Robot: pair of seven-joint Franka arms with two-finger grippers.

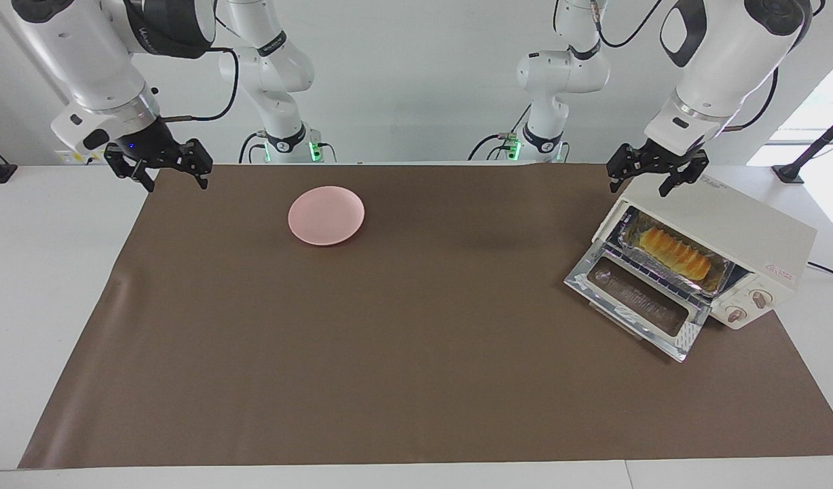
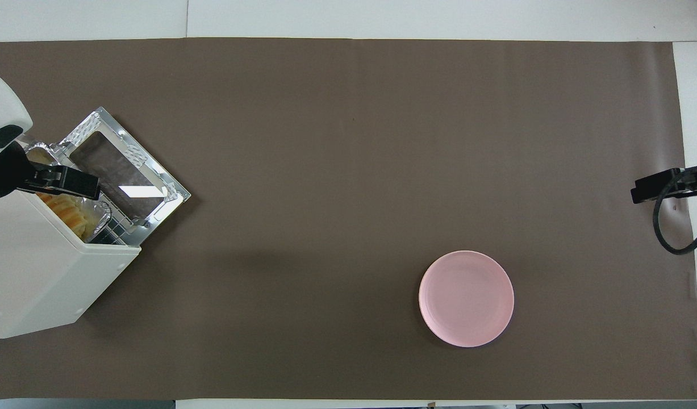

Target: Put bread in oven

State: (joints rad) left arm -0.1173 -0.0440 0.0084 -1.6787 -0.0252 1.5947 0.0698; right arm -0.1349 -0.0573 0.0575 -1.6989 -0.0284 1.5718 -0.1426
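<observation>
bread (image 2: 70,211): mostly hidden overhead by oven (image 2: 36,272) top and left claw (image 2: 70,183)
oven: cut by overhead frame edge
right claw (image 2: 660,186): only tip in overhead frame

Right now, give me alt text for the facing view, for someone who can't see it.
The bread lies on a foil tray inside the oven, whose glass door hangs open. The left hand is over the oven's top, empty; the right arm waits, its hand over the mat's corner, and a bare pink plate sits between.

No text can be read for certain. The oven (image 1: 762,238) bears a small red label, its wording too small to make out.
</observation>
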